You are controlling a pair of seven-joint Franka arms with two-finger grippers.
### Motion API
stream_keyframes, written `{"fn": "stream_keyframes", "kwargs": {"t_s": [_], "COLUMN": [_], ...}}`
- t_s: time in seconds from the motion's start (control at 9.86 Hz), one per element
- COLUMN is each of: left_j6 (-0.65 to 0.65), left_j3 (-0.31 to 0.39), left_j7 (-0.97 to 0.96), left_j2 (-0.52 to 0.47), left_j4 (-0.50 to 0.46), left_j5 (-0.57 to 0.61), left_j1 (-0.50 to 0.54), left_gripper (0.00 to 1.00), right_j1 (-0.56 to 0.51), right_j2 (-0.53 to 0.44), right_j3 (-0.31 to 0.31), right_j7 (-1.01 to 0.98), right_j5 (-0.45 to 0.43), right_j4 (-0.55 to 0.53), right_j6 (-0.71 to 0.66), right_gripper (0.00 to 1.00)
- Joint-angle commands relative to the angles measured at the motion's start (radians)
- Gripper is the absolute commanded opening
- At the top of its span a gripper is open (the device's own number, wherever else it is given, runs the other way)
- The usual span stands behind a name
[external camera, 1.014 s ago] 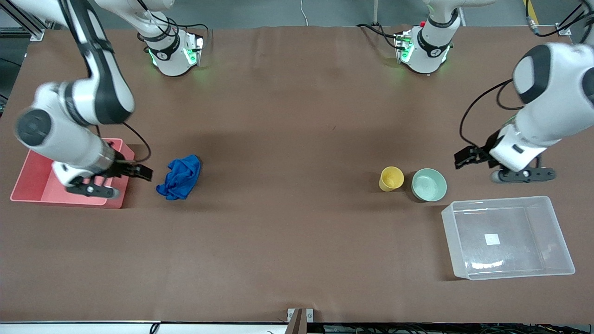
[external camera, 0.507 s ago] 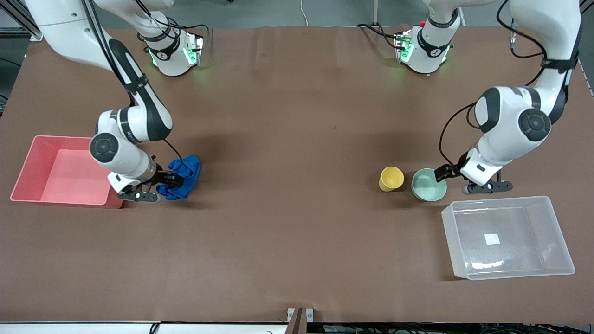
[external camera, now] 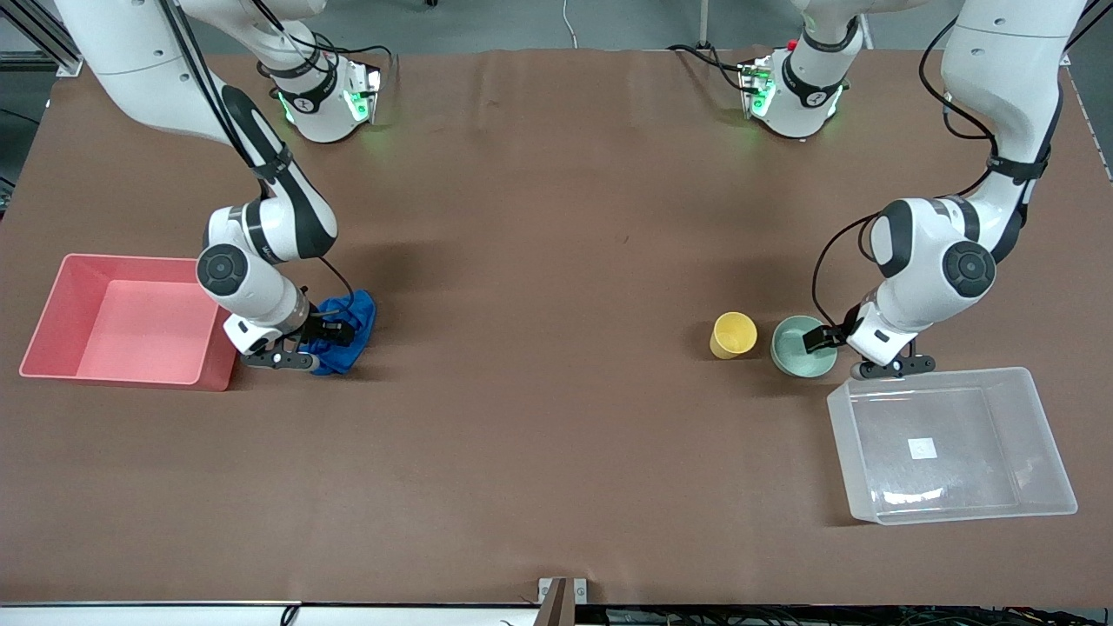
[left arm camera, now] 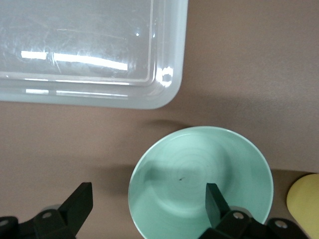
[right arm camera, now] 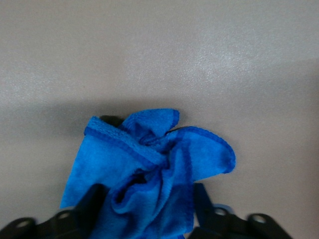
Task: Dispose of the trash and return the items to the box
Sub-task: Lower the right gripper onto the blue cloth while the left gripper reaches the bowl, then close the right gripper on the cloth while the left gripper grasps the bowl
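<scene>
The blue rag [external camera: 355, 315] lies crumpled on the table beside the pink bin. My right gripper [external camera: 323, 337] is down on it and open, one finger on each side of the folds, as the right wrist view shows for the rag [right arm camera: 149, 149] and the gripper [right arm camera: 147, 196]. The mint-green bowl [external camera: 796, 349] stands next to the yellow cup [external camera: 733, 335]. My left gripper [external camera: 828, 346] is open and low at the bowl's rim. In the left wrist view the gripper [left arm camera: 149, 194] has one finger over the bowl [left arm camera: 199, 169] and one outside it.
The clear box [external camera: 840, 419] stands nearer the front camera than the bowl, at the left arm's end; its corner [left arm camera: 164, 84] is close to the bowl. The pink bin [external camera: 122, 317] is at the right arm's end. The cup's edge [left arm camera: 305, 199] shows beside the bowl.
The right gripper moved from over the pink bin down onto the rag. The left gripper moved toward the bowl and came down at its rim. Rag, cup and bowl stayed in place.
</scene>
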Motion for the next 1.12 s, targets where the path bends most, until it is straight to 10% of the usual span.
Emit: {"fn": "stream_keyframes", "kwargs": {"t_s": [0.0,0.3,0.51,1.01], "left_j6": [0.016,0.040,0.039,-0.082], "left_j3": [-0.004,-0.004,-0.004,-0.012], "left_j7": [0.009,0.009,0.021,0.116], "left_j2": [0.050,0.093,0.082,-0.062], "left_j4": [-0.001,0.013,0.019,0.072], "left_j5": [-0.002,-0.002,-0.001,-0.001], "left_j1": [0.004,0.001,0.001,0.004], "left_gripper": [0.92,0.42,0.10,0.00], "right_j1": [-0.005,-0.009,-0.009,-0.100], "right_j2": [-0.003,-0.016,-0.074,-0.117], "right_j3": [0.010,0.011,0.016,0.027], "right_j7": [0.063,0.064,0.066,-0.168], "right_j5": [-0.012,-0.015,-0.007,0.052], "right_j4": [-0.017,0.007,0.126,0.654], "right_j6": [0.039,-0.007,-0.288,-1.087], "right_gripper": [0.01,0.01,0.01,0.01]}}
